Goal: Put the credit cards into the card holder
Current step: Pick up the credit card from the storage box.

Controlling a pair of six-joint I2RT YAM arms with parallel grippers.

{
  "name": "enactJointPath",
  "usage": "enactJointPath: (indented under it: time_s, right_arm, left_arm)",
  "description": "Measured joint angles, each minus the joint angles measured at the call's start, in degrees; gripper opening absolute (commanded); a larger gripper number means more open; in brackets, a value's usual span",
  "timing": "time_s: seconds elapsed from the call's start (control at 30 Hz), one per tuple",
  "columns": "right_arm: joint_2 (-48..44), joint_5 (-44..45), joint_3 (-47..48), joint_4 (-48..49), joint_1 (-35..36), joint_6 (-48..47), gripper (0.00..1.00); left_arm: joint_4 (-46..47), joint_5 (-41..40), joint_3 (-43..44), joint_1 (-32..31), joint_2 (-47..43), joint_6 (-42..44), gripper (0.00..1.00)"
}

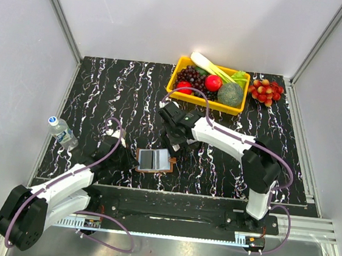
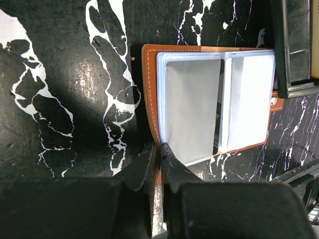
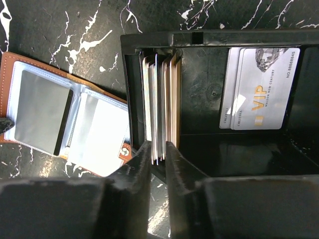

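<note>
The card holder (image 1: 154,160) lies open and flat on the black marbled desk (image 1: 101,96), pale sleeves facing up, with a grey card (image 2: 192,107) inside one sleeve. The left gripper (image 2: 158,152) is closed on the holder's brown cover edge, near the corner away from the snap tab. Just beside the card holder, on its snap-tab side, sits a small black box (image 3: 209,35). In the end of the box nearer the card holder, a stack of credit cards (image 3: 162,94) stands on edge. In the end farther from it, two pale VIP cards (image 3: 261,89) lie flat and overlapping. The right gripper (image 3: 158,149) reaches into the box with one finger on either side of a few cards of the stack, its jaws narrow. I cannot tell from this angle whether they actually pinch those cards.
</note>
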Motion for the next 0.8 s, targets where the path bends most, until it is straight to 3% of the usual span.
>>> enactJointPath:
  time_s: [0.3, 0.47, 0.53, 0.8]
  right_arm:
    - [1.97, 0.11, 0.7, -0.63, 0.15, -0.61, 0.2]
    - [2.47, 0.61, 1.29, -0.81, 0.26, -0.87, 0.11]
    - [2.49, 0.87, 1.29, -0.79, 0.33, -0.92, 0.0]
    - [2.54, 2.12, 1.4, -1.42, 0.48, -1.07, 0.0]
  left_arm:
    - [0.0, 0.02, 0.0, 0.0, 0.02, 0.0, 0.08]
    - [0.0, 0.02, 0.0, 0.0, 0.02, 0.0, 0.08]
    - [0.0, 0.0, 0.0, 0.0, 0.02, 0.0, 0.08]
    - [0.0, 0.02, 0.0, 0.0, 0.02, 0.02, 0.08]
